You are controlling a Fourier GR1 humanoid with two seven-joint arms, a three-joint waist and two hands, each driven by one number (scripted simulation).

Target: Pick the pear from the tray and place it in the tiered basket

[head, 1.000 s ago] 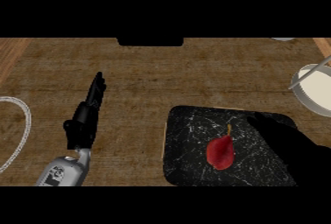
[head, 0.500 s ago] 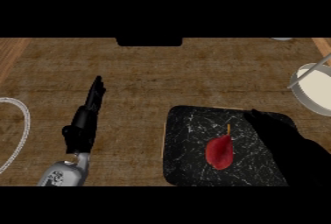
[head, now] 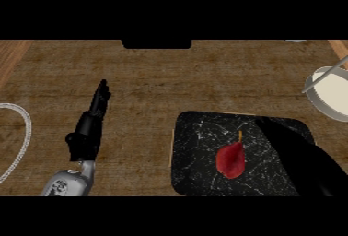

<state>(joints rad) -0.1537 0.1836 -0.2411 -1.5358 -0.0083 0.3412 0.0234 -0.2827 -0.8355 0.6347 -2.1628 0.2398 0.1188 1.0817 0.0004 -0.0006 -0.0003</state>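
The red pear [head: 230, 160], with a thin orange stem pointing away from me, lies on the dark marbled tray [head: 197, 147] at lower right. My right hand [head: 299, 152] reaches over the tray's right half, just right of the pear, with its fingers stretched toward the far edge. It looks open and holds nothing, and its black shape blends into the tray. My left hand [head: 89, 131] rests open on the wooden counter at left, fingers pointing away. Part of the round, pale tiered basket [head: 332, 92] shows at the right edge.
A white wire loop [head: 24, 133] curves in from the left edge. A dark block [head: 156, 44] sits at the counter's far edge. Bare wooden counter lies between the tray and the basket.
My right hand has shifted slightly over the tray beside the pear. The pear and my left hand have stayed in place.
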